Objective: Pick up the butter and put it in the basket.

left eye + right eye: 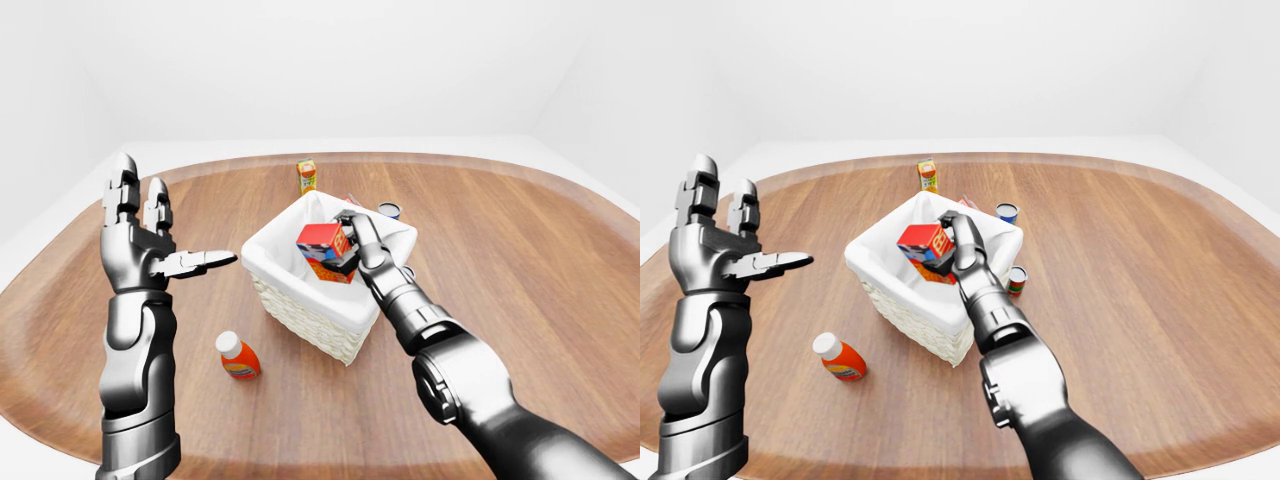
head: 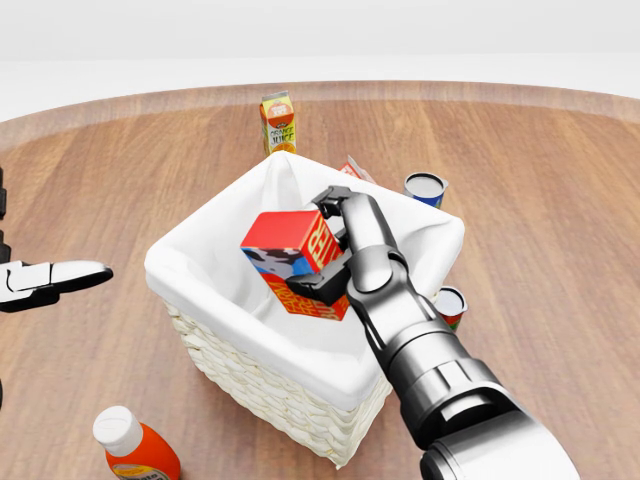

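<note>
While right hand [image 2: 338,250] fingers grip butter [image 2: 295,262] above basket [image 2: 230,350] rim, left hand [image 1: 150,245] open.

**Butter over basket**

Butter [image 2: 292,252]: red-topped carton, printed blue and orange sides, tilted corner-down. My right hand [image 2: 335,245] clamps it above the basket's opening. Basket [image 2: 250,370]: pale wicker, white cloth liner, standing upright on the wooden bench [image 2: 540,200].
</note>
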Motion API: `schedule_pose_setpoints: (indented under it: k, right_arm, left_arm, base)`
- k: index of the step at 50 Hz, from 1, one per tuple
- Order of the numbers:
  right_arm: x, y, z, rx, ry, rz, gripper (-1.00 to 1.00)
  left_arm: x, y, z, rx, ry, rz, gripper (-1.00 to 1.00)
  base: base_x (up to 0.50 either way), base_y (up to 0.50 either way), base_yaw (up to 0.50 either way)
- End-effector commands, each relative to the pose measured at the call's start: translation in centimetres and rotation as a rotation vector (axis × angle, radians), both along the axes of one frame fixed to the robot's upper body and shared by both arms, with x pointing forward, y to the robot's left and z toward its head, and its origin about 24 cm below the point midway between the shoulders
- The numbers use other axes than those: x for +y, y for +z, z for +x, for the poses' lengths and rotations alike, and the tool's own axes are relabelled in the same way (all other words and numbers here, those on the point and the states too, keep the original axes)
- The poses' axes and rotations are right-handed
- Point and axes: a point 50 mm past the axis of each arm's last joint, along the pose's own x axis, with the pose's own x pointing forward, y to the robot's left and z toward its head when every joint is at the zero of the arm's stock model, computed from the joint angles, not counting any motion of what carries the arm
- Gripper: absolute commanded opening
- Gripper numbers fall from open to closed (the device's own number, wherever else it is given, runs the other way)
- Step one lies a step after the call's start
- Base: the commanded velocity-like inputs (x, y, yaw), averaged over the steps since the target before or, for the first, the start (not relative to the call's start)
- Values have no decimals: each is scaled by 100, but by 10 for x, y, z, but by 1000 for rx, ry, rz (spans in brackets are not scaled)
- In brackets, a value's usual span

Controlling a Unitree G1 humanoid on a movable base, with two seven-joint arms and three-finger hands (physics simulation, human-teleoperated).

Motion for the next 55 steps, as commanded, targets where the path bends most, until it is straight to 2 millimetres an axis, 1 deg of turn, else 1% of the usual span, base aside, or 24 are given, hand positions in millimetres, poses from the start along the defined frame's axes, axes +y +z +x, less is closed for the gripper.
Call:
schedule_pose_setpoints:
  k: [1,2,3,4,5,6,22,30,36,41,47,48,50,55]
  right_arm:
    - [1,12,4,-35,-31,39,-52]
    - [1,12,4,-35,-32,39,-52]
    - [1,12,4,-36,-32,40,-18]
    - [1,12,4,-36,-32,40,-18]
    - [1,12,4,-38,-32,43,51]
    - [2,12,4,-38,-32,44,100]
    - [5,15,3,-60,-18,53,100]
    - [9,20,2,-90,3,63,100]
    - [12,32,0,-161,40,87,100]
    - [13,49,-4,-252,79,115,100]
    - [9,71,-16,-383,128,146,100]
    - [9,72,-16,-387,130,146,100]
    - [8,80,-23,-437,150,148,100]
    - [5,87,-32,-491,173,149,100]
  left_arm:
    - [1,-1,0,4,1,-1,100]
    - [1,-1,0,3,1,-1,100]
    - [1,-1,0,4,1,-2,100]
    - [1,-1,0,4,1,-2,100]
    - [1,-1,0,5,1,-2,100]
    - [1,-2,0,7,1,-2,100]
    - [1,-3,-1,10,2,-3,100]
    - [1,-3,-1,9,2,-3,100]
    - [1,-2,-1,7,1,-4,100]
    - [0,-3,-1,9,0,-3,100]
    - [-1,-2,-2,3,-3,1,100]
    - [-1,-2,-2,3,-3,1,100]
    - [-2,3,-3,-19,-2,1,100]
    - [-2,6,-5,-32,-2,4,100]
  base:
    - [0,0,0]
    - [0,0,0]
    - [0,0,0]
    - [0,0,0]
    - [0,0,0]
    - [0,0,0]
    - [0,0,0]
    - [0,0,0]
    - [0,0,0]
    - [0,0,0]
    - [0,0,0]
    - [0,0,0]
    - [0,0,0]
    - [0,0,0]
